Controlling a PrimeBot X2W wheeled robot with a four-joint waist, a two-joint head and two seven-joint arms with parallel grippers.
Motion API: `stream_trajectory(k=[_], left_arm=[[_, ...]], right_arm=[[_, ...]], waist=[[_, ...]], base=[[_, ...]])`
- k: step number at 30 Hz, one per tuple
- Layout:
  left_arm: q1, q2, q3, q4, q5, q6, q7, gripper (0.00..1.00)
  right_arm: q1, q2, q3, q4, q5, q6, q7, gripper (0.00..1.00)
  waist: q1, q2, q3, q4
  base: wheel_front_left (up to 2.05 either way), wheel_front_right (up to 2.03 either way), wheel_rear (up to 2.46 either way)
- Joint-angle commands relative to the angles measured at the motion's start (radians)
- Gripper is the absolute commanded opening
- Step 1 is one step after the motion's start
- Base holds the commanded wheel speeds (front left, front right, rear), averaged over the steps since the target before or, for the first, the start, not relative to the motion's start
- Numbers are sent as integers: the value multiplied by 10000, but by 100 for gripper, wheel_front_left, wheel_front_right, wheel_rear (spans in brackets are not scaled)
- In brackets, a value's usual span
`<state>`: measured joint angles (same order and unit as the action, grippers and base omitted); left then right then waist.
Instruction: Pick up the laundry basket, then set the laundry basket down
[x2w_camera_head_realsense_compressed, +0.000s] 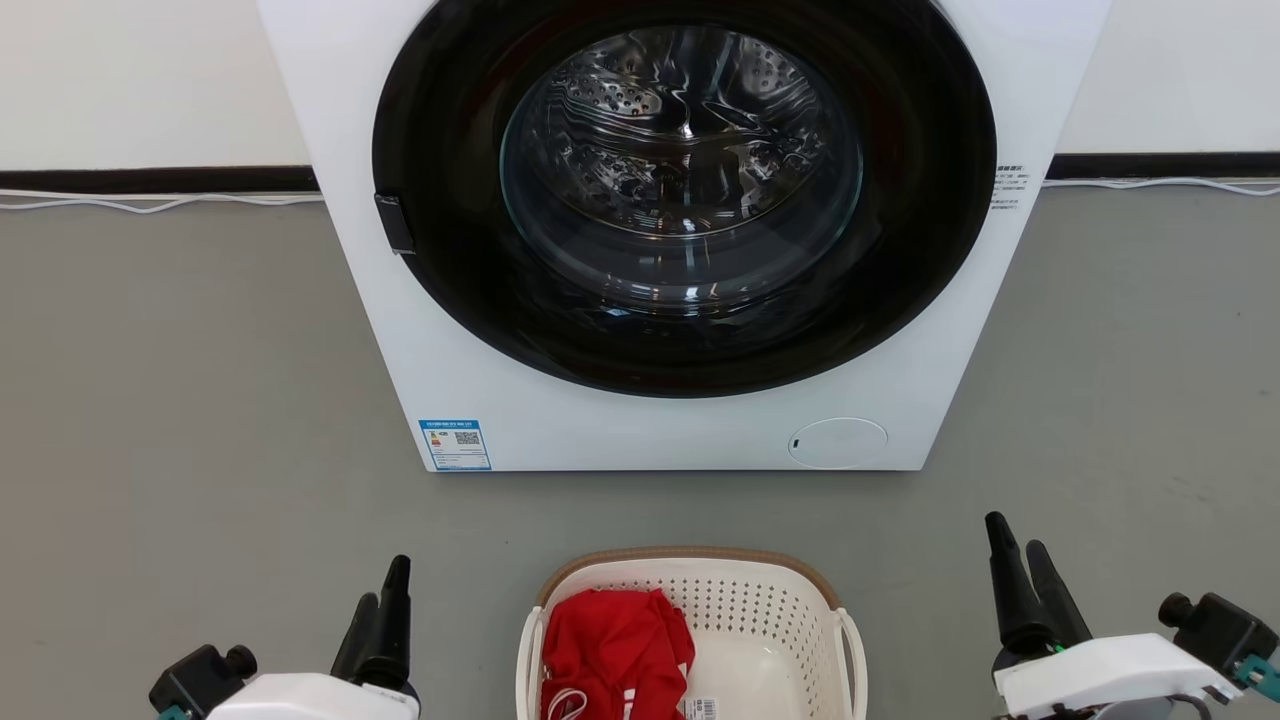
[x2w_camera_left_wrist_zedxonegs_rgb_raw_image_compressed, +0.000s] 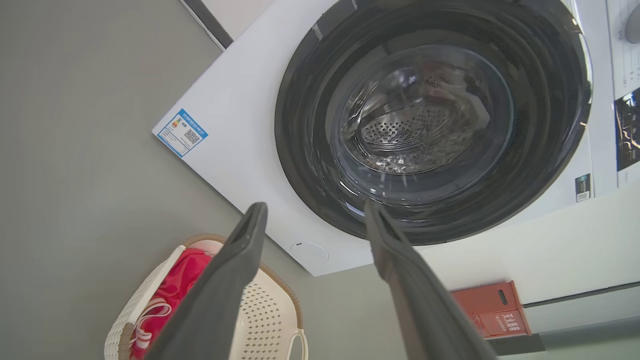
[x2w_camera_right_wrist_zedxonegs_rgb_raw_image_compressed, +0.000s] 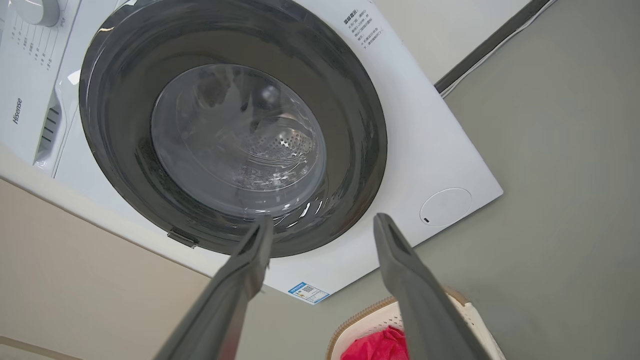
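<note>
The laundry basket (x2w_camera_head_realsense_compressed: 690, 553) is sitting on the grey floor (x2w_camera_head_realsense_compressed: 200, 420), directly before the robot and near the front-loading washing machine (x2w_camera_head_realsense_compressed: 560, 420), apart from it. A red garment (x2w_camera_head_realsense_compressed: 615, 640) is lying in the basket's left half. The left gripper (x2w_camera_head_realsense_compressed: 385, 590) and the right gripper (x2w_camera_head_realsense_compressed: 1015, 542) are hovering on either side of the basket, clear of it. Each is standing with its fingers spread wide and is holding nothing.

Judgement: the pick-up step is only beginning, and no contact is being made. The next move appears to call for lowering both grippers to the side loop handles (x2w_camera_head_realsense_compressed: 853, 655), one per side. Closing evenly on both should keep the basket level while lifting.
</note>
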<state>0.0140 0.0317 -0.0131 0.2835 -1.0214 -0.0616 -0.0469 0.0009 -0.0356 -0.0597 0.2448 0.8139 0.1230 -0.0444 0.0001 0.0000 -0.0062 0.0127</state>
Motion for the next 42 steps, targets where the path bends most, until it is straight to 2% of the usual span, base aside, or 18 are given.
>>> stream_trajectory(k=[1, 23, 42], left_arm=[[-168, 81, 65, -320, 342, 77, -145, 100], [-36, 114, -246, -577, 2578, 380, -790, 100], [69, 143, -431, -810, 4983, 571, -1348, 100]], right_arm=[[-159, -97, 164, -292, -405, 35, -170, 100], [-34, -113, 416, -380, -3316, 48, -815, 100], [98, -127, 541, -495, -5734, 60, -1373, 100]], waist=[[-1, 0, -2, 3], [-1, 0, -30, 48], [-1, 0, -59, 33]], base=[[0, 0, 0], [0, 0, 0], [0, 0, 0]])
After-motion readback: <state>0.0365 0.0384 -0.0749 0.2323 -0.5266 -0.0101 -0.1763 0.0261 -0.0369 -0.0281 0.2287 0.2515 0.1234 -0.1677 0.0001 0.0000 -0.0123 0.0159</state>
